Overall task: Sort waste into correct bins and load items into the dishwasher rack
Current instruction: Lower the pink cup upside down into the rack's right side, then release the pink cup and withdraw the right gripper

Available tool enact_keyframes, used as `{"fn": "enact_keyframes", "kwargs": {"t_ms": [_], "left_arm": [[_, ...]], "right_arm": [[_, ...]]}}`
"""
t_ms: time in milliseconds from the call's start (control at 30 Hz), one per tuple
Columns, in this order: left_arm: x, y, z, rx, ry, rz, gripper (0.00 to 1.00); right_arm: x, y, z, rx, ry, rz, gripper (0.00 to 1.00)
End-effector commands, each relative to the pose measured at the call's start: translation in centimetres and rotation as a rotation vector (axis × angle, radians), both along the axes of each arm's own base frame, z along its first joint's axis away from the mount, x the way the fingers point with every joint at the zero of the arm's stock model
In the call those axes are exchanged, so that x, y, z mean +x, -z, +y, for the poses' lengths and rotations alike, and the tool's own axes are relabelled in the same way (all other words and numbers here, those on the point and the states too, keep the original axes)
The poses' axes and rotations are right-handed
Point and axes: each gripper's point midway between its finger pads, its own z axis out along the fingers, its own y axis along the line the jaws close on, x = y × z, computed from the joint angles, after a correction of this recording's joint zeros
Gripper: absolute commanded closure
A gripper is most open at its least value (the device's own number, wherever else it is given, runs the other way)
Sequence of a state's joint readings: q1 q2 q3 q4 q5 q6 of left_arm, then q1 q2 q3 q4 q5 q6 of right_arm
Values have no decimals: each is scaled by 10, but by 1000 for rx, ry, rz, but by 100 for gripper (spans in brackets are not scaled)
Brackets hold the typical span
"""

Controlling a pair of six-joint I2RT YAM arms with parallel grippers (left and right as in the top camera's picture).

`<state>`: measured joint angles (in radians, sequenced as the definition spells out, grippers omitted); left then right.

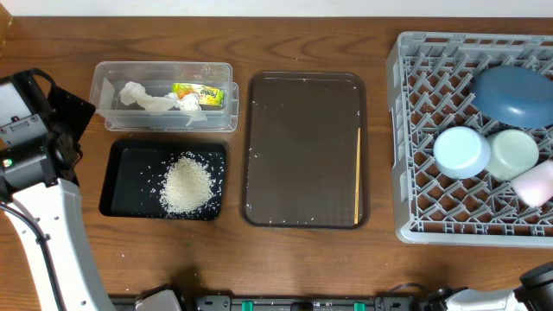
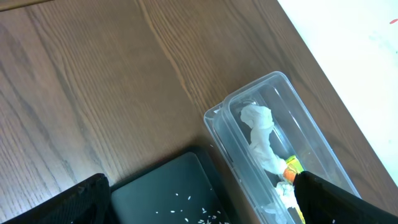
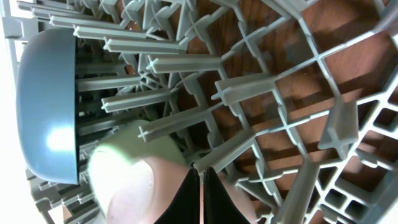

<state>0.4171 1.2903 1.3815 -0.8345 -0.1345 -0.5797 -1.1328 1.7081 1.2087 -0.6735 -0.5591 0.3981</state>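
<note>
The right gripper (image 3: 200,186) is pressing its two fingers flat together on nothing, hanging close over the pink cup (image 3: 124,186) inside the dishwasher rack (image 3: 280,112). The mint green bowl (image 3: 158,146) is sitting beside that cup, the dark blue plate (image 3: 43,106) is leaning among the pegs, and the light blue bowl (image 1: 461,151) is lying next to the green one. The left gripper (image 2: 199,180) is spreading its jaws wide and empty above the black tray (image 2: 161,183) and the clear tub (image 2: 280,87). The tissue (image 2: 261,134) and wrapper (image 2: 292,167) are lying in the tub, the rice (image 1: 187,184) is heaped in the black tray, and the chopsticks (image 1: 358,173) are resting along the right edge of the brown serving tray (image 1: 302,147)
</note>
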Motion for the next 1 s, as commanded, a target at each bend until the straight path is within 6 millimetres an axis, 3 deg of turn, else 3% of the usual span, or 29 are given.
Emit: {"fn": "enact_keyframes", "kwargs": {"t_ms": [0, 133, 300, 400, 500, 600, 767, 967], "left_arm": [[-1, -3, 3, 4, -14, -3, 4], [-1, -3, 3, 4, -14, -3, 4], [-1, -3, 3, 4, -14, -3, 4], [-1, -3, 3, 4, -14, -3, 4], [-1, -3, 3, 4, -14, -3, 4], [-1, -3, 3, 4, -14, -3, 4], [-1, -3, 3, 4, -14, -3, 4], [-1, -3, 3, 4, -14, -3, 4]], "right_arm": [[-3, -3, -3, -20, 0, 1, 98], [-3, -24, -3, -73, 0, -23, 97], [-1, -68, 2, -178, 1, -78, 95], [5, -94, 14, -242, -25, -113, 94], [18, -106, 34, -276, -87, -122, 95], [30, -97, 45, -318, -115, -30, 99], [33, -70, 44, -413, -103, 191, 99], [35, -47, 41, -395, -95, 270, 99]]}}
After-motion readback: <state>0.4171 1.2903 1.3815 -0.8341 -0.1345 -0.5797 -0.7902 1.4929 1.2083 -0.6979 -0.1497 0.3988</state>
